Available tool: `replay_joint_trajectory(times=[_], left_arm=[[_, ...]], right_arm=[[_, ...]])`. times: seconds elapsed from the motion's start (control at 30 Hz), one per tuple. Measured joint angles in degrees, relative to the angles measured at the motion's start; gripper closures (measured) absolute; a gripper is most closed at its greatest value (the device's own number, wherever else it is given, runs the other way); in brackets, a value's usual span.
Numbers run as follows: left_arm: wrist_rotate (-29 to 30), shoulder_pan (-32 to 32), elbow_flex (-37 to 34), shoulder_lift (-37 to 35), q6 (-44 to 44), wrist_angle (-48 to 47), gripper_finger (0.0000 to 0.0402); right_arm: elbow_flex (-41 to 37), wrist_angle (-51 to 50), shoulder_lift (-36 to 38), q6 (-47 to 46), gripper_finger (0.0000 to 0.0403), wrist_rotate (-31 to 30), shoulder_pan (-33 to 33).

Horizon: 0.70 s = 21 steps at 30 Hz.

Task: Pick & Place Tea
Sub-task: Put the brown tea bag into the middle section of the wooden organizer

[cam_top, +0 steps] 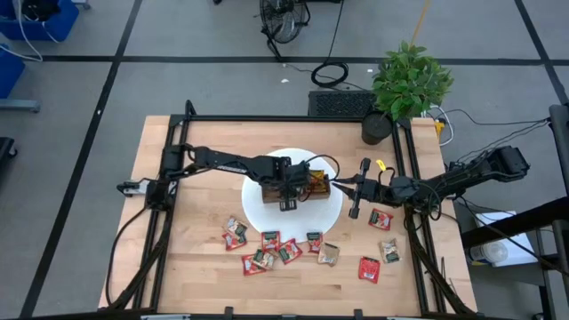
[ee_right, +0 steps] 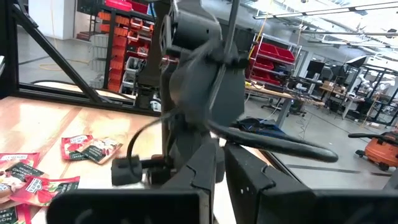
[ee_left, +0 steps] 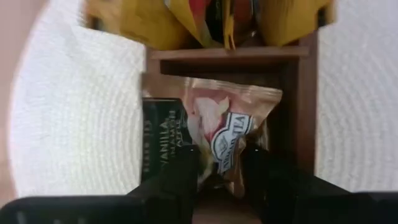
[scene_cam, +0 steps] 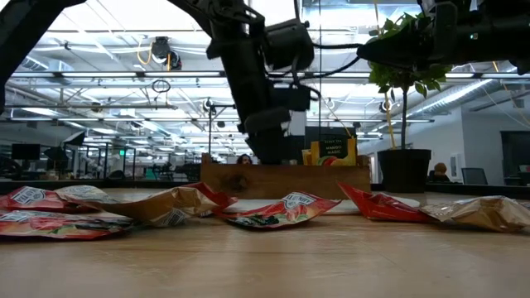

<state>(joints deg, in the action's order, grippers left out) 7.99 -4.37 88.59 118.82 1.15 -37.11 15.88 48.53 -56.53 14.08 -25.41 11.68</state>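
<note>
The brown wooden tray (cam_top: pixel 315 184) stands on a round white mat (cam_top: pixel 258 212). My left gripper (cam_top: pixel 286 192) reaches down into one tray compartment and is part open around a tan tea sachet (ee_left: pixel 231 124) with a red and white label. The same sachet has a dark green label panel, and yellow sachets (ee_left: pixel 205 18) fill the neighbouring compartment. Several red and tan sachets (cam_top: pixel 267 251) lie flat on the table near its near edge. My right gripper (cam_top: pixel 336 187) hovers shut by the tray's right end, touching nothing. My left gripper has its two fingers (ee_left: pixel 186 177) part open about the tan sachet's crumpled end (ee_left: pixel 225 163), coming from above and pointing down. The sachet is inside the compartment, its end by the fingers crumpled. Whether it rests on the tray floor is hidden.
More sachets (cam_top: pixel 380 219) lie right of the mat, under the right arm. A potted plant (cam_top: pixel 404 84) stands at the table's far right corner. Black frame rails run along the table's left and right sides. In the low view the scattered sachets (scene_cam: pixel 286 211) lie before the tray (scene_cam: pixel 281 178).
</note>
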Motion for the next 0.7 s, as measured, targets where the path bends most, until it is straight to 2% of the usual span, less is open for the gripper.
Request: replay_joint_trajectory(times=[0.27, 0.43, 0.6, 0.7], left_arm=[[0.67, 0.58, 0.00, -3.68, 0.21, 0.25, 0.0266], [5.11, 0.60, 0.00, -4.24, 3.51, -0.10, 0.0266], [11.93, -0.12, 0.00, -4.24, 5.90, 1.24, 0.0266], [11.87, -1.50, 0.00, -4.24, 5.57, 1.41, 0.0266]], right_arm=[[0.00, -0.09, 0.00, 0.06, 0.0381, 0.01, 0.02], [0.00, -0.09, 0.00, -0.05, 0.0381, 0.11, 0.02], [0.00, -0.13, 0.00, -0.06, 0.0381, 0.11, 0.02], [0.00, -0.13, 0.00, -0.06, 0.0381, 0.12, 0.02]])
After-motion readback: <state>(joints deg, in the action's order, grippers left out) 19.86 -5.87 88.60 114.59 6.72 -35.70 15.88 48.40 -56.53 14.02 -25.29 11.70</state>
